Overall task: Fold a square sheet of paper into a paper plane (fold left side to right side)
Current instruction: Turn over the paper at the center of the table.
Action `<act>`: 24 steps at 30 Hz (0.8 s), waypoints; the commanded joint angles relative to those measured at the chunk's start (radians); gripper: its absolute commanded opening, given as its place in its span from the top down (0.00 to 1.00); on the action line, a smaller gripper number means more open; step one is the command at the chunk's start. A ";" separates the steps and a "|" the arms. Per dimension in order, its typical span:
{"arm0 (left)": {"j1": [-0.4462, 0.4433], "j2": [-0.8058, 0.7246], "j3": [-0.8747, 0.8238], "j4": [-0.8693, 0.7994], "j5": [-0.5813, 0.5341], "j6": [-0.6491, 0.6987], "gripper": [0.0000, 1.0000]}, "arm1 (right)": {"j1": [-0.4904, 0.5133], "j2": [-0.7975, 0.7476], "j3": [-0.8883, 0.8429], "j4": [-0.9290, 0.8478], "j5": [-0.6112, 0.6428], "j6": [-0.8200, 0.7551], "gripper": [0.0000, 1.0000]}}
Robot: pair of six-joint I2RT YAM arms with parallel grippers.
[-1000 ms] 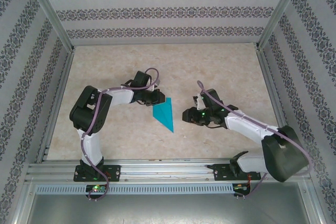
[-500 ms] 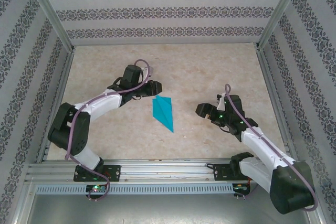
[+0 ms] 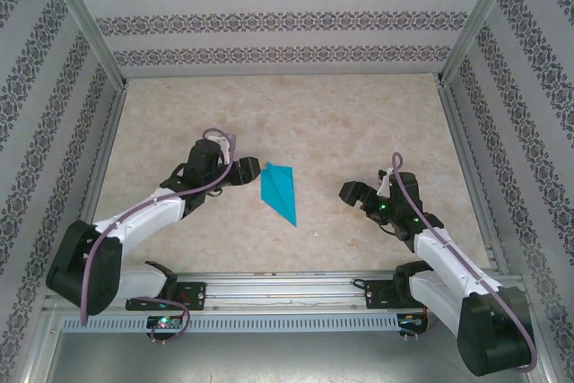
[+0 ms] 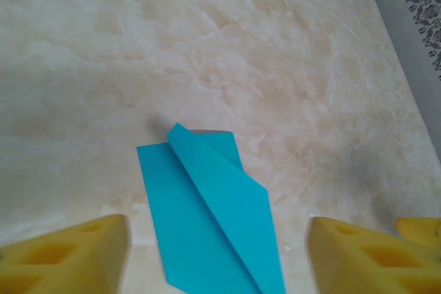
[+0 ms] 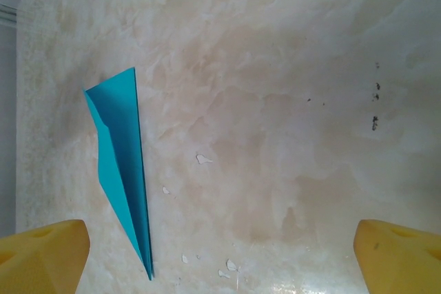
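Left end effector (image 3: 251,169) wide, empty, just beside paper plane (image 3: 280,191); right end effector (image 3: 352,193) wide, empty, apart. It lay untouched on table (image 3: 359,123), folding likely finished.

The paper plane (image 3: 278,192) is matte teal-blue paper folded into a slim dart, wide at one end and sharply pointed at the other. It lies flat near the middle of the table (image 3: 359,123), with one creased flap lying over its body. Its tip points toward the table's near edge.
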 commanded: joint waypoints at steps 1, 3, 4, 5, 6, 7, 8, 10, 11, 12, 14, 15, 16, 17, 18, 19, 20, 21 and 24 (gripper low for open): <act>-0.003 -0.045 -0.058 0.079 -0.055 -0.004 0.17 | -0.008 0.035 0.000 0.040 -0.012 0.007 0.02; 0.018 -0.056 -0.097 0.127 -0.045 -0.038 0.14 | -0.006 0.064 0.016 0.038 -0.013 0.007 0.02; 0.029 -0.059 -0.116 0.156 -0.038 -0.058 0.13 | -0.006 0.081 0.027 0.039 -0.020 0.004 0.02; 0.038 -0.061 -0.133 0.182 -0.034 -0.075 0.12 | -0.004 0.100 0.033 0.039 -0.030 0.001 0.02; 0.045 -0.062 -0.143 0.198 -0.033 -0.086 0.12 | -0.003 0.116 0.048 0.039 -0.040 -0.005 0.02; 0.050 -0.061 -0.147 0.208 -0.033 -0.092 0.11 | 0.003 0.134 0.075 0.036 -0.047 -0.010 0.02; 0.053 -0.060 -0.148 0.209 -0.032 -0.093 0.11 | 0.008 0.154 0.088 0.036 -0.052 -0.014 0.02; 0.057 -0.058 -0.143 0.201 -0.026 -0.085 0.09 | 0.024 0.187 0.113 0.038 -0.054 -0.016 0.02; 0.059 -0.057 -0.141 0.198 -0.021 -0.080 0.08 | 0.036 0.205 0.126 0.040 -0.053 -0.017 0.02; 0.060 -0.058 -0.140 0.196 -0.019 -0.078 0.07 | 0.047 0.222 0.138 0.043 -0.051 -0.018 0.02; 0.061 -0.063 -0.143 0.194 -0.019 -0.075 0.06 | 0.076 0.260 0.167 0.048 -0.041 -0.022 0.02; 0.062 -0.065 -0.146 0.194 -0.021 -0.075 0.06 | 0.092 0.281 0.182 0.050 -0.036 -0.023 0.02; 0.062 -0.067 -0.150 0.193 -0.022 -0.073 0.06 | 0.105 0.301 0.195 0.054 -0.035 -0.024 0.02; 0.063 -0.070 -0.153 0.194 -0.024 -0.073 0.06 | 0.118 0.325 0.210 0.059 -0.040 -0.022 0.02; 0.064 -0.073 -0.157 0.194 -0.024 -0.072 0.06 | 0.126 0.349 0.223 0.072 -0.051 -0.012 0.03; 0.065 -0.075 -0.159 0.191 -0.024 -0.071 0.05 | 0.132 0.371 0.232 0.089 -0.064 -0.002 0.04; 0.066 -0.077 -0.162 0.190 -0.024 -0.070 0.05 | 0.139 0.394 0.243 0.104 -0.076 0.008 0.06; 0.068 -0.080 -0.165 0.191 -0.025 -0.071 0.05 | 0.150 0.424 0.259 0.118 -0.089 0.015 0.09; 0.070 -0.080 -0.175 0.197 -0.022 -0.076 0.05 | 0.190 0.498 0.312 0.130 -0.118 0.003 0.18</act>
